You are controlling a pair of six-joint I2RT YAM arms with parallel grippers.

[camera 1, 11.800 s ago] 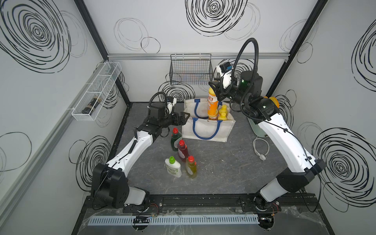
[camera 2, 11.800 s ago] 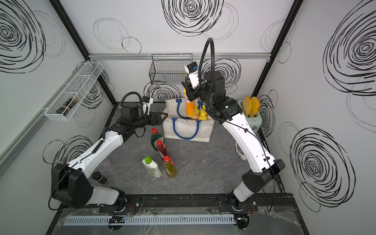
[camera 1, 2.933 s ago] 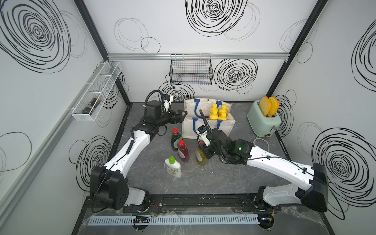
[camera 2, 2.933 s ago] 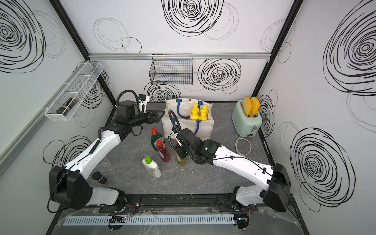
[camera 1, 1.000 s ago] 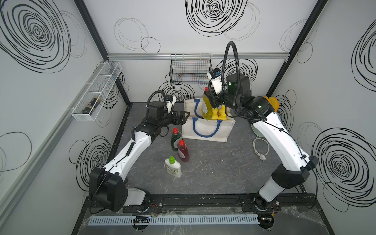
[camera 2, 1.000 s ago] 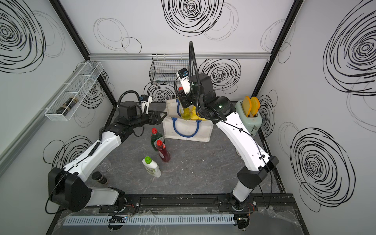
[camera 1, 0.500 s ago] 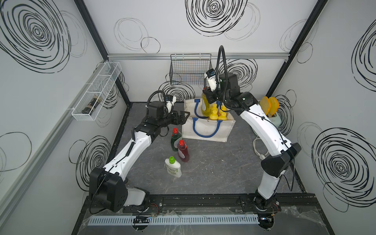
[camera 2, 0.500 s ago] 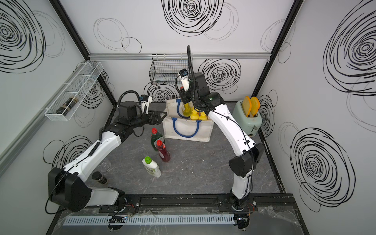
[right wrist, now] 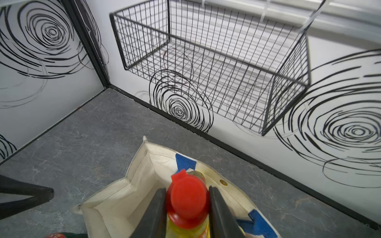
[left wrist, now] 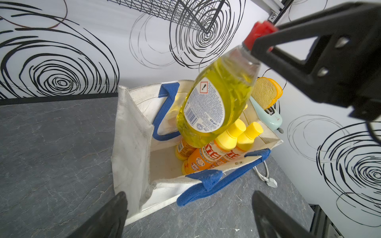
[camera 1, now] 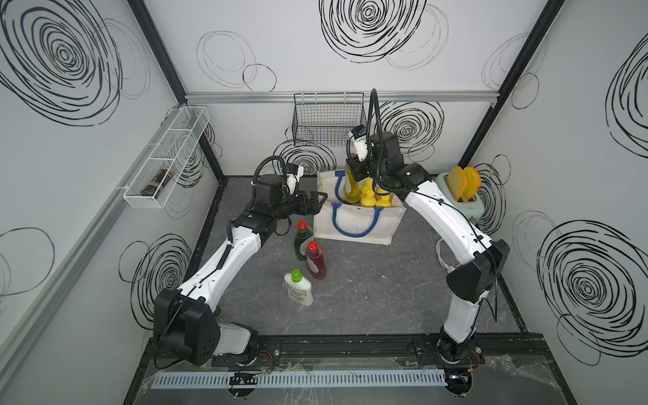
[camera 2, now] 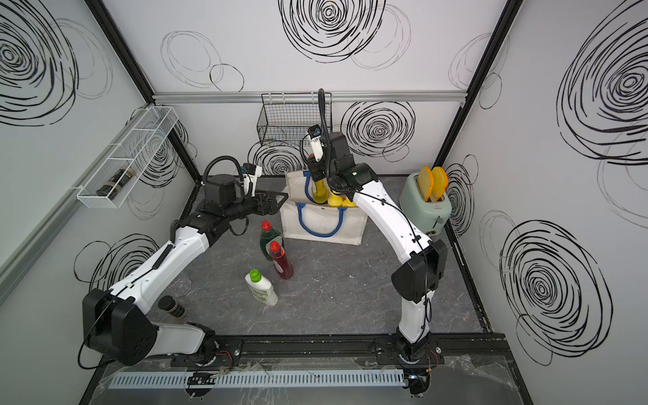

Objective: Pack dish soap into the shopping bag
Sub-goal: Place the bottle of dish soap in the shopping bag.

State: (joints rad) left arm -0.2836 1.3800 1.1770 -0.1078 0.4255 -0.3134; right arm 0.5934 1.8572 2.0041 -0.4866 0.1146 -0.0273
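The off-white shopping bag (camera 1: 354, 228) (camera 2: 322, 229) (left wrist: 132, 144) with blue handles stands open at the back of the table. My right gripper (camera 1: 353, 165) (camera 2: 314, 164) (right wrist: 187, 195) is shut on the red cap of a yellow-green dish soap bottle (camera 1: 349, 186) (camera 2: 319, 194) (left wrist: 214, 103). The bottle hangs tilted, its base in the bag's mouth over several orange bottles with yellow caps (left wrist: 206, 158) (camera 1: 371, 200). My left gripper (camera 1: 321, 201) (camera 2: 280, 200) (left wrist: 188, 194) is open and empty at the bag's left corner. Dark green (camera 1: 301, 242), red (camera 1: 315, 263) and white green-capped (camera 1: 298, 289) bottles stand on the table.
A black wire basket (camera 1: 328, 119) (right wrist: 206, 61) hangs on the back wall above the bag. A mint toaster (camera 1: 459, 200) (camera 2: 426, 207) with toast stands at the right, a white cable (camera 1: 441, 252) beside it. A white wire shelf (camera 1: 164, 161) is on the left wall.
My right arm has carried the yellow-green bottle leftward over the bag and lowered it into the mouth. The left arm has stayed in place, open.
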